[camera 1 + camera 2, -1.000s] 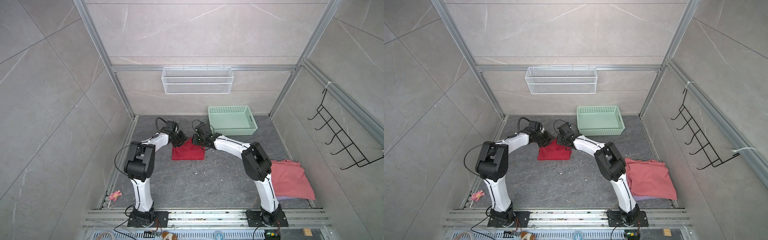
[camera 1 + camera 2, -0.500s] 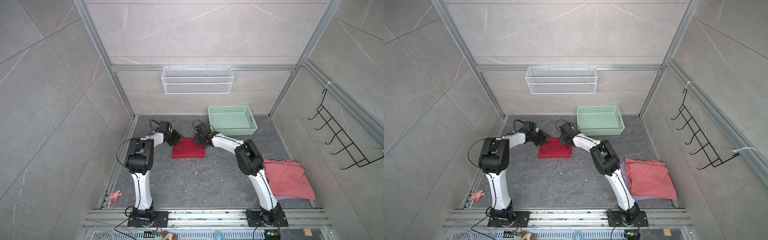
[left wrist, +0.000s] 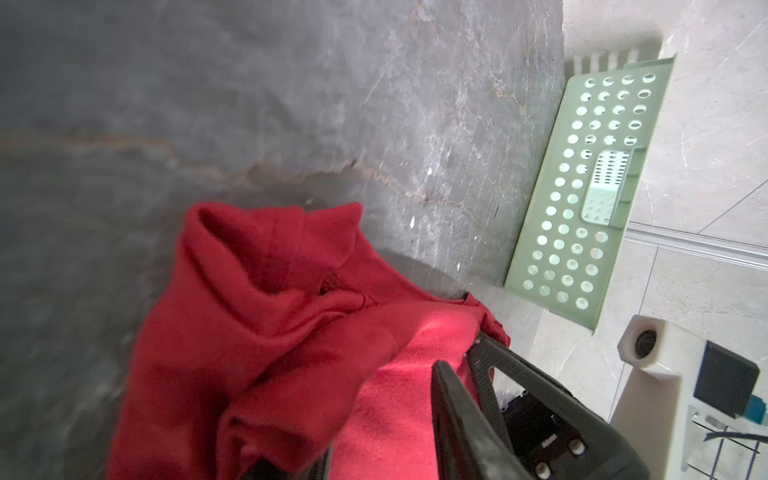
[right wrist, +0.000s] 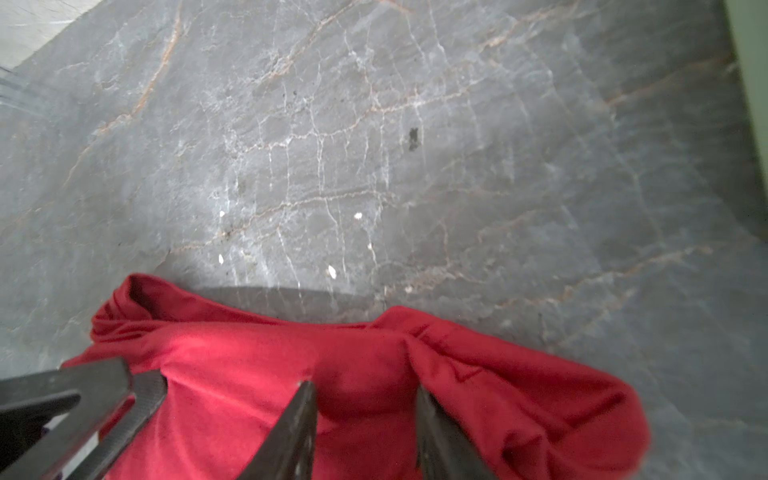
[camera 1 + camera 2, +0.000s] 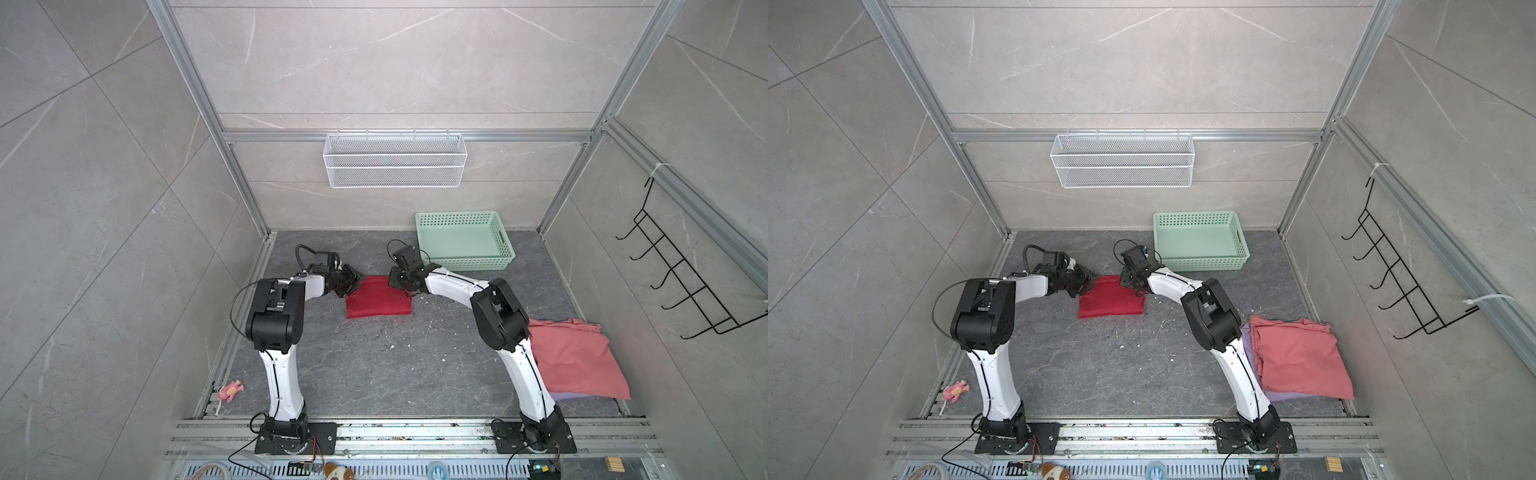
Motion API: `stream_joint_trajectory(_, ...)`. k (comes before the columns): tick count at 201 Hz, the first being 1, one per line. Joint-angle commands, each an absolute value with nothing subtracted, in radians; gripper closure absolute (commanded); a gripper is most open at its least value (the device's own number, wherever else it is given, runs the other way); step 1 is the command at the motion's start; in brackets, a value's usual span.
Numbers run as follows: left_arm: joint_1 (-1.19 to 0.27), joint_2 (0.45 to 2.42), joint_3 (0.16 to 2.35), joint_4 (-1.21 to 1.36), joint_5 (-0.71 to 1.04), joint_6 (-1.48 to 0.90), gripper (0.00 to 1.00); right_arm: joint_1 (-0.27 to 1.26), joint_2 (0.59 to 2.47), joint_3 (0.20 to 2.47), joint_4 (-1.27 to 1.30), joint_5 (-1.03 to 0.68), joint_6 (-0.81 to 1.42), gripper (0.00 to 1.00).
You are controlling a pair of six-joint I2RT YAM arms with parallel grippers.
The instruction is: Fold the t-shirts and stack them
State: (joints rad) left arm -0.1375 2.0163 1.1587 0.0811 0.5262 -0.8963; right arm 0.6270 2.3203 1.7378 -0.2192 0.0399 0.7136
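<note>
Evidently L gripper [image 5: 351, 279] & R gripper [image 5: 395, 283] at red t-shirt [image 5: 379, 302] far corners, jaws part open. We judge: squaring the fold.

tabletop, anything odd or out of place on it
A small pink toy lies by the left rail near the front of the tabletop, unrelated to the folding. White flecks dot the grey surface.

No text, label, brand, number or sign could be read in any of the views.
</note>
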Motion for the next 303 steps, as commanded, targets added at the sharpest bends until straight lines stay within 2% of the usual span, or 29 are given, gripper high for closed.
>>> stream_joint_trajectory(1,-0.125,1.986,1.025,-0.025,0.423,-0.922,0.58,0.604,2.294,1.601,-0.322,0.058,0.730,0.57)
stream_joint_trajectory(51,-0.192,1.811,0.836,0.011,0.417,-0.939,0.58,0.604,2.109,1.386,-0.280,0.109,0.684,0.57)
stream_joint_trajectory(77,-0.271,1.702,0.815,-0.043,0.382,-0.930,0.58,0.604,1.987,1.315,-0.298,0.138,0.649,0.55)
stream_joint_trajectory(106,-0.285,1.553,0.824,-0.119,0.334,-0.895,0.55,0.605,1.806,1.216,-0.303,0.110,0.651,0.50)
stream_joint_trajectory(137,-0.302,1.455,0.894,-0.290,0.254,-0.799,0.53,0.604,1.642,1.059,-0.287,0.052,0.734,0.44)
stream_joint_trajectory(184,-0.364,1.350,0.881,-0.415,0.151,-0.734,0.50,0.652,1.484,0.756,-0.071,-0.067,0.981,0.38)
stream_joint_trajectory(218,-0.379,1.271,0.809,-0.444,0.129,-0.749,0.43,0.799,1.485,0.662,0.107,-0.010,1.130,0.26)
stream_joint_trajectory(221,-0.380,1.264,0.802,-0.441,0.129,-0.753,0.42,0.809,1.493,0.660,0.119,-0.003,1.138,0.20)
stream_joint_trajectory(225,-0.380,1.257,0.794,-0.437,0.132,-0.757,0.40,0.820,1.503,0.658,0.141,0.001,1.143,0.18)
stream_joint_trajectory(240,-0.382,1.241,0.771,-0.420,0.145,-0.768,0.34,0.849,1.544,0.660,0.197,0.005,1.169,0.16)
stream_joint_trajectory(303,-0.404,1.339,0.721,-0.272,0.226,-0.808,0.35,0.889,1.707,0.638,0.384,0.038,1.312,0.18)
